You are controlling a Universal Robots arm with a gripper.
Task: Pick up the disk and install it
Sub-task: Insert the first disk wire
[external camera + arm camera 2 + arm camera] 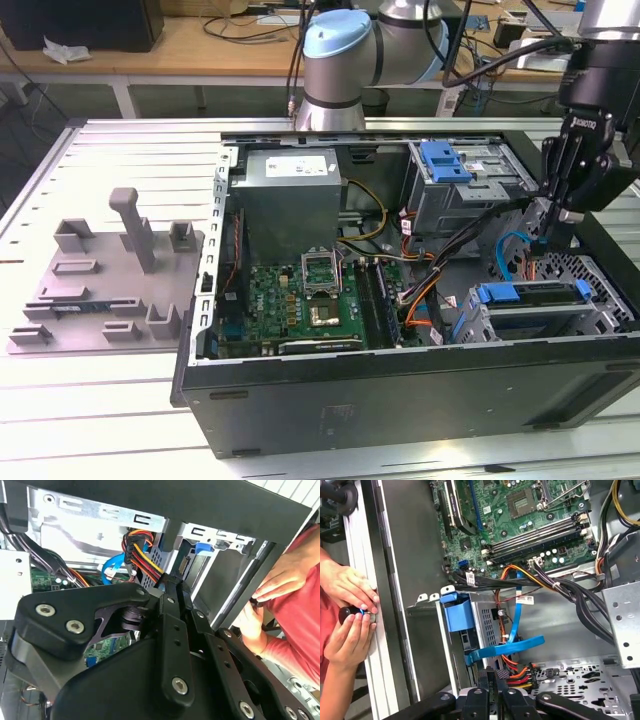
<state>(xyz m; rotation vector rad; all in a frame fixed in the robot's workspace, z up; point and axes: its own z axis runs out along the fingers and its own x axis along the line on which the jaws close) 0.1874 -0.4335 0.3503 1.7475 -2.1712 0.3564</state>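
The disk [530,294], edged by its blue carrier frame, lies in the lower drive cage at the exterior view's right, inside the open computer case [400,400]. In the first wrist view the carrier's blue end [457,611] sticks out of that cage. My gripper [540,238] hangs just above and behind the cage, among the cables, its narrow black fingers nearly shut, most likely on something thin. The nearly shut fingertips [483,676] point toward a blue flat cable [507,649] and a red, yellow and black power plug [137,542].
A blue bracket [445,160] sits on the upper drive cage. The motherboard [310,300] and power supply [290,195] fill the case's left part. A person's hands [350,617] hold a small black object at the table rail beside the case. A grey fixture [110,280] stands at the exterior view's left.
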